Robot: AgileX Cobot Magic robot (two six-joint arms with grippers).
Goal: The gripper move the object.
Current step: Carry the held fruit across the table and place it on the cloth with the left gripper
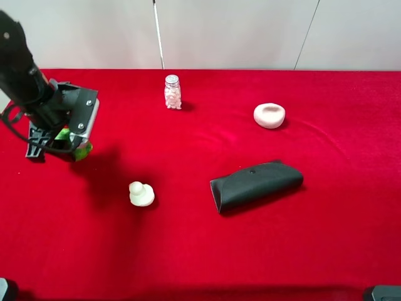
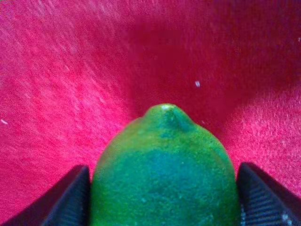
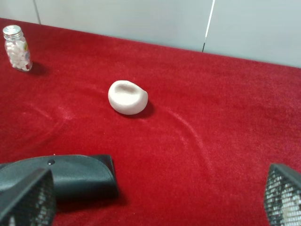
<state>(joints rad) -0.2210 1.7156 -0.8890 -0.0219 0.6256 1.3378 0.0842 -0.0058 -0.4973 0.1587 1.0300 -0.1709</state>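
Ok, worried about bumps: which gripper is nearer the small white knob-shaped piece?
Left. The left gripper, shut on the green oval lime, hangs close behind the white knob-shaped piece; the right gripper is farther, high over the table.

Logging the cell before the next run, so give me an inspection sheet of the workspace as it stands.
Surface: red cloth, lightly creased.
Job's things: green lime clamped in left gripper.
Clutter: pellet jar, white dented lump, dark pouch, white knob, all apart.
Grippers: left gripper shut on lime; right gripper open, empty.
Cables: black cables looped beside left gripper.
Surroundings: pale wall panels behind.
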